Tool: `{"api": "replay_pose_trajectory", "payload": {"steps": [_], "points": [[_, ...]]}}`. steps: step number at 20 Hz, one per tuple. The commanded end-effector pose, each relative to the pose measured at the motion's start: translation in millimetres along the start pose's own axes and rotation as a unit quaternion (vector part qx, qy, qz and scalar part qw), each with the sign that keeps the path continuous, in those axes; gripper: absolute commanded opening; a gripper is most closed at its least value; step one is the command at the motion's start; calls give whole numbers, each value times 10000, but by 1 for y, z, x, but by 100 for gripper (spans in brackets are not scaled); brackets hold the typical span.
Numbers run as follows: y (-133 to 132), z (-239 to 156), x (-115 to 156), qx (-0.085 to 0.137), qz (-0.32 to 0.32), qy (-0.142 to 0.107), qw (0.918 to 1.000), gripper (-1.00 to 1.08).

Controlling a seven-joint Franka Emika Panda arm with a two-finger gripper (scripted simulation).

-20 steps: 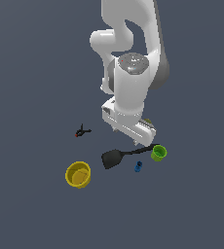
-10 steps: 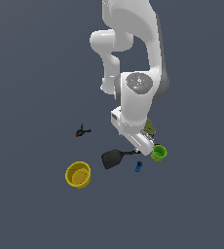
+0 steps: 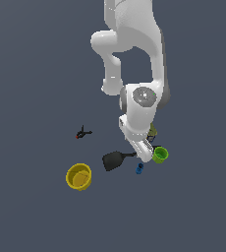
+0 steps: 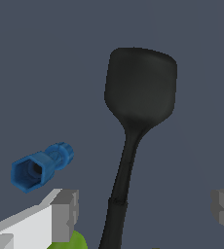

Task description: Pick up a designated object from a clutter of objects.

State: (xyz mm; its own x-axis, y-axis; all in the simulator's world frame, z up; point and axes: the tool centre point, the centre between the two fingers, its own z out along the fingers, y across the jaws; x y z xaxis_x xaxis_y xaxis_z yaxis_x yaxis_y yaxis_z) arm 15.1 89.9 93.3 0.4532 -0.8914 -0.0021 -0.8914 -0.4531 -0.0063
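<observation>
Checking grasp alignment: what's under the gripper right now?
Between the open gripper's fingers lies the black spatula's handle. A sliver of the green cup shows beside it; the handle's far end is out of frame.

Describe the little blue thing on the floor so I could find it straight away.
Start at the big white robot arm and follow it down to the black spatula under its gripper. Just below the spatula's thin handle in the exterior view, near the green cup, lies the blue cylinder. It is the only blue item, on its side, smaller than either cup.
</observation>
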Motion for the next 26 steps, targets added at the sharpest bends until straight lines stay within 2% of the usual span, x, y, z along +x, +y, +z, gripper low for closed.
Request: {"api": "replay_pose_trajectory", "payload": {"steps": [1, 9, 18, 26], "points": [[0, 9, -4, -8, 198, 5, 9998, 100], [2, 24, -11, -28, 547, 11, 9985, 100], [3, 31, -12, -32, 575, 11, 9983, 100], [4, 66, -12, -31, 588, 12, 9983, 100]]}}
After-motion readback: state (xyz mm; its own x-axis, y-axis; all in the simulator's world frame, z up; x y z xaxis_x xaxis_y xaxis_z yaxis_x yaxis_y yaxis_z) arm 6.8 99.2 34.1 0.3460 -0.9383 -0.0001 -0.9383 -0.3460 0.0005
